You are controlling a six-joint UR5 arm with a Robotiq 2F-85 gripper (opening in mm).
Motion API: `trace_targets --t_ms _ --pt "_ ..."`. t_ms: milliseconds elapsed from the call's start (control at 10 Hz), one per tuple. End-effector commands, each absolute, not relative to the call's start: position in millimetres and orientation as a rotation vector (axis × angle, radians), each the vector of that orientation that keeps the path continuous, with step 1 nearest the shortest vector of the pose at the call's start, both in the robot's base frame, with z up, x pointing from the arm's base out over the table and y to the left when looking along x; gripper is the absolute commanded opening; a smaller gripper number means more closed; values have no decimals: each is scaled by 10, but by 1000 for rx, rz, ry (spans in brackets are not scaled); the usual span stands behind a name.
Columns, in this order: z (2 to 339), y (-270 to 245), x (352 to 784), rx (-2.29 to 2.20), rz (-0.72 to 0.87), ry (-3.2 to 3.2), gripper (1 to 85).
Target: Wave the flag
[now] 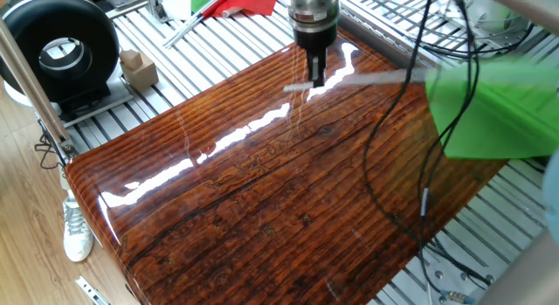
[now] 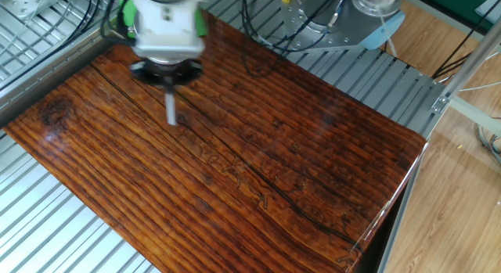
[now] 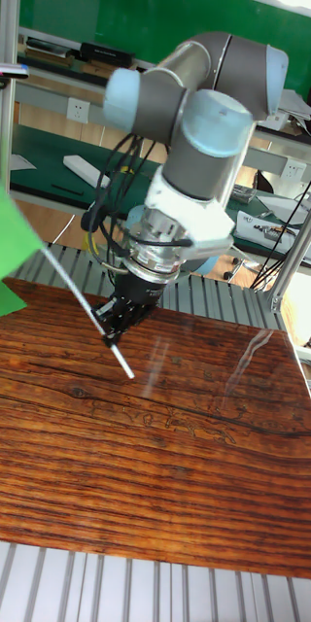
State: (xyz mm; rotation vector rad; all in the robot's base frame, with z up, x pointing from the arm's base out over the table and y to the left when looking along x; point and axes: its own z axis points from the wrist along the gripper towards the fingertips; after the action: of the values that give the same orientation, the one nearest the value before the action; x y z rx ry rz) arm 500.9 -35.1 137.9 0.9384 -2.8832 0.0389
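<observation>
The two-finger gripper [image 3: 114, 323] has its fingers clamped near the lower end of the thin grey metal rod [image 3: 73, 287] of the bright green cloth flag [image 1: 489, 108], holding it clear above the glossy wooden tabletop [image 1: 262, 200], probably so the cloth can swing freely

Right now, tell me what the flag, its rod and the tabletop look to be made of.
The flag: thin bright green cloth, matte, judging by its soft folds, though blurred. Its rod, held in the pincer: slim, pale grey, probably metal; plastic cannot be ruled out. The tabletop: dark reddish wood with strong grain under a glossy coat, shown by the bright window glare.
</observation>
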Motion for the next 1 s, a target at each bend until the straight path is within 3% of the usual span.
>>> trace_targets --t_ms 0,100,300,500,700,900 --pt "1392 -249 4938 838 -69 -2919 13" --pt "1432 -577 5103 1060 170 -2851 13" --pt "1636 -869 5304 1257 462 -2715 13" --pt "1733 -974 5437 1346 584 -2648 13" --pt "1685 -901 5355 1285 515 -2688 13" --pt "1532 -544 5176 1043 252 -2855 13"
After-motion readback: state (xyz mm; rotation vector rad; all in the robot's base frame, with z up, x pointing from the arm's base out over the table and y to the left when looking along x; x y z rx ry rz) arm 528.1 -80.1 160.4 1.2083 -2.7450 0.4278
